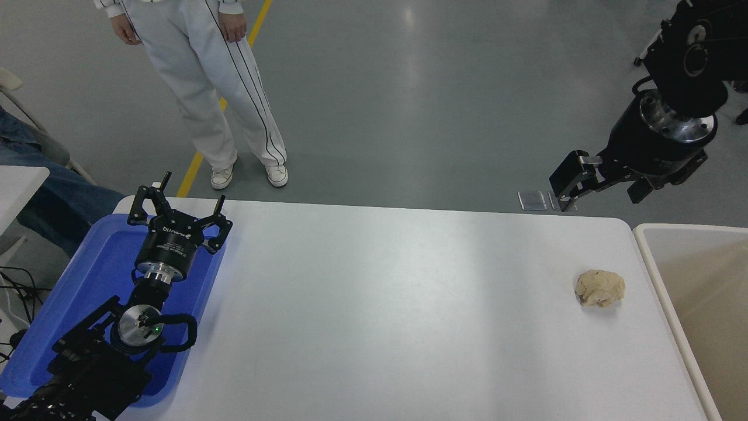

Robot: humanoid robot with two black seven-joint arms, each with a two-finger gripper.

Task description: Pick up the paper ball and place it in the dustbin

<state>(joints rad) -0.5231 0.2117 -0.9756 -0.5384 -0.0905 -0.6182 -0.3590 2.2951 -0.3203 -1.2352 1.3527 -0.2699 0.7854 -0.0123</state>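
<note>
The left gripper (178, 213), parked open over the blue tray (70, 280), idles while the right gripper (565, 190) hangs open beyond the table's (380, 304) far edge, well apart from the ball (600, 287) lying beside the bin (654, 269); probably light and crushable, best pinched across its middle.

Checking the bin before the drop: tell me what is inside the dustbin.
The part of the dustbin in view shows only bare beige inner walls. Most of it runs past the picture's right edge, so the rest is unseen. The paper ball lies on the table.
</note>
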